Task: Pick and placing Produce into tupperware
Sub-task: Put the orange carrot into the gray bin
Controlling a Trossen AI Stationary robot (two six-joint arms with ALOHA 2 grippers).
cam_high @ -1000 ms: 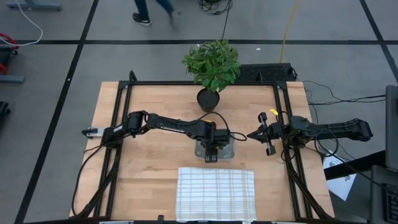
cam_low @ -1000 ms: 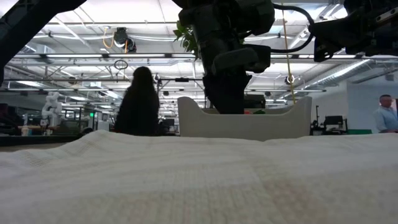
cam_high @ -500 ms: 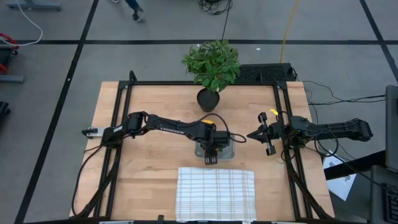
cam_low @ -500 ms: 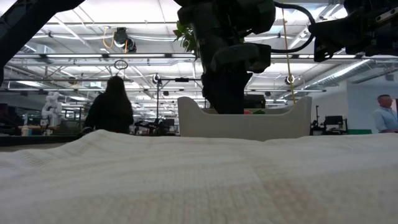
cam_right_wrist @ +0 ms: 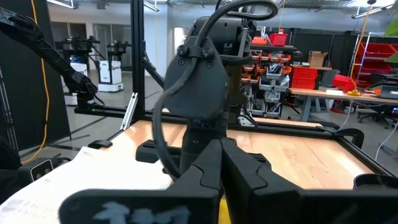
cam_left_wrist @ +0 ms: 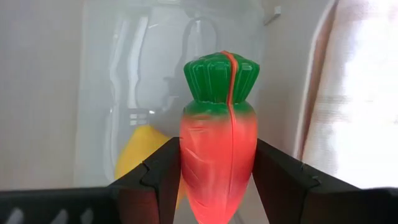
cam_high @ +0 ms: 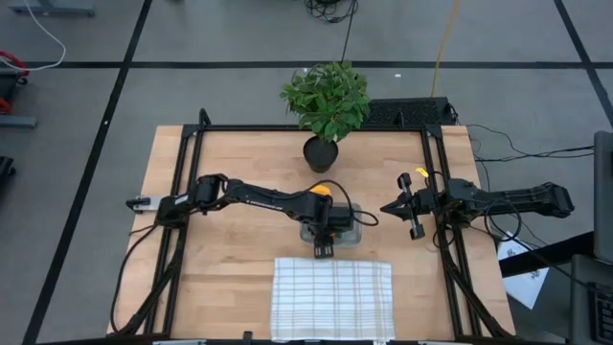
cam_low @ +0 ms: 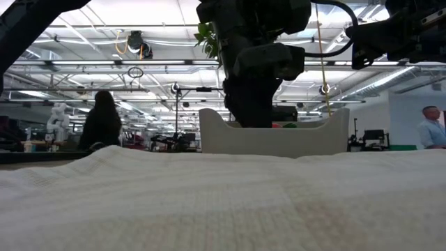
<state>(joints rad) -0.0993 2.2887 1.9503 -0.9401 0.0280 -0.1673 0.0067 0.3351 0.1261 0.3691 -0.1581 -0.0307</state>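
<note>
My left gripper (cam_high: 323, 244) points down over the clear tupperware (cam_high: 351, 228), shut on the orange carrot (cam_left_wrist: 219, 155). The carrot's green top (cam_left_wrist: 221, 78) sticks out past the fingertips toward the tupperware's floor (cam_left_wrist: 124, 74). A yellow piece of produce (cam_left_wrist: 140, 158) lies in the tupperware, half hidden behind one finger; lemon or banana, I cannot tell. In the low view the tupperware's pale wall (cam_low: 272, 139) rises behind the cloth, and the left arm comes down into it. My right gripper (cam_high: 385, 206) waits shut above the table's right side, pointing left. My left gripper pinches the carrot's orange body (cam_left_wrist: 217, 180) between its two fingers (cam_left_wrist: 163, 180), one on each side. The fingers come from above and lie along the carrot, whose green top points down. Whether that top touches the tupperware's floor does not show.
A white checked cloth (cam_high: 332, 297) lies at the near edge, just in front of the tupperware. A potted plant (cam_high: 326, 101) stands at the far edge behind it. Black frame rails (cam_high: 187, 192) run along the table's sides. People (cam_low: 103, 122) are in the room beyond.
My left gripper has shifted slightly toward the table's near edge over the tupperware, still shut on the carrot. A person beyond the table has walked across the room.
</note>
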